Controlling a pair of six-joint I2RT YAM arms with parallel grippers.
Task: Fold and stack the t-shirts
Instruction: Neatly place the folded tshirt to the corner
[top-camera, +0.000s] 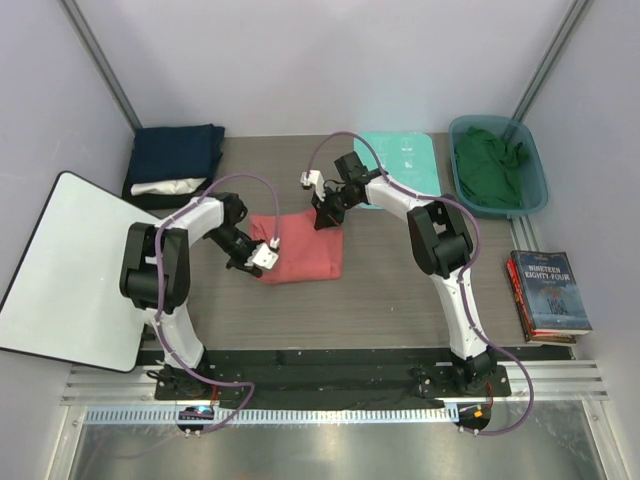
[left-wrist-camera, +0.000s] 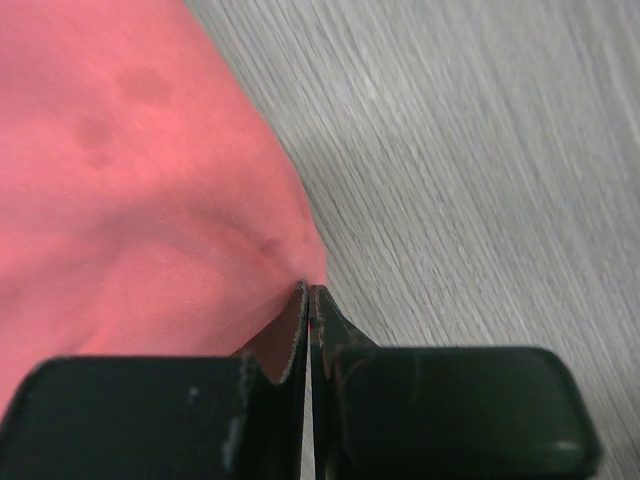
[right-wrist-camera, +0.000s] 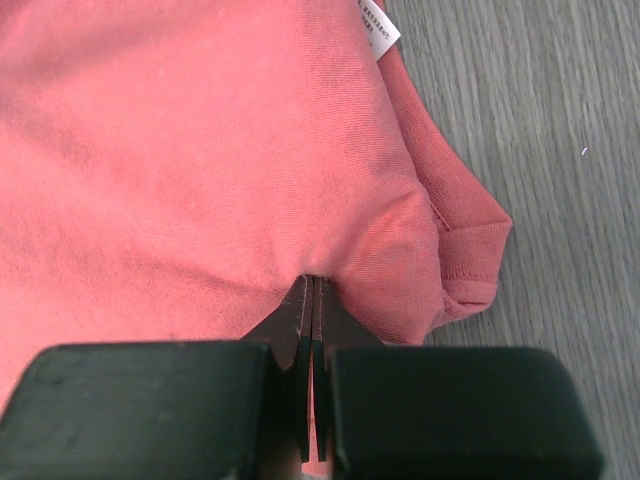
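Note:
A coral-red t-shirt (top-camera: 303, 250) lies folded into a rough rectangle at the table's middle. My left gripper (top-camera: 262, 256) is at its near-left corner. In the left wrist view the left gripper (left-wrist-camera: 308, 290) is shut on a pulled-up peak of the red cloth (left-wrist-camera: 130, 200). My right gripper (top-camera: 322, 214) is at the shirt's far-right corner. Its jaws (right-wrist-camera: 313, 282) are shut on a pucker of the cloth (right-wrist-camera: 200, 150), beside a folded sleeve (right-wrist-camera: 465, 245) and a white label (right-wrist-camera: 378, 27). A navy t-shirt (top-camera: 178, 152) lies folded over a white one (top-camera: 167, 187) at the back left. A dark green t-shirt (top-camera: 488, 168) sits in a bin.
The blue bin (top-camera: 535, 165) stands at the back right, with a mint-green board (top-camera: 405, 160) flat beside it. Books (top-camera: 548, 294) are stacked at the right edge. A large white board (top-camera: 70, 265) overhangs the table's left side.

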